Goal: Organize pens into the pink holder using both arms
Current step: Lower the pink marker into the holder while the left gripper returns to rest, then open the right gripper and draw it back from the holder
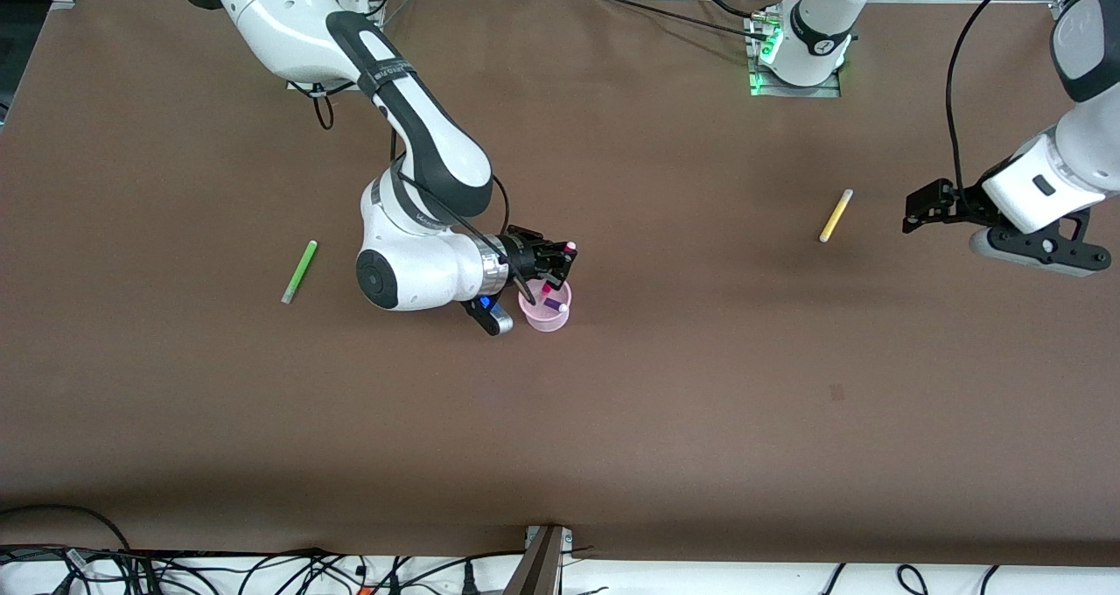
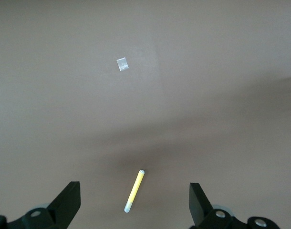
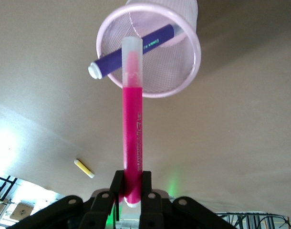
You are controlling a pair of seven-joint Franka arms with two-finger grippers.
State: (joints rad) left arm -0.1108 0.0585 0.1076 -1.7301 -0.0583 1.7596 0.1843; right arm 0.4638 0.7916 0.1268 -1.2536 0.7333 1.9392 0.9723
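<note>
The pink holder stands mid-table with the purple pen leaning inside it. My right gripper is over the holder, shut on the magenta pen. In the right wrist view the gripper grips the magenta pen by one end, its other end at the mouth of the holder, across the purple pen. The green pen lies toward the right arm's end. The yellow pen lies toward the left arm's end. My left gripper is open above the table beside it; the pen shows between the fingers.
A small pale tape mark is on the brown table cover. The left arm's base stands at the table's top edge. Cables lie along the edge nearest the front camera. The yellow pen also shows in the right wrist view.
</note>
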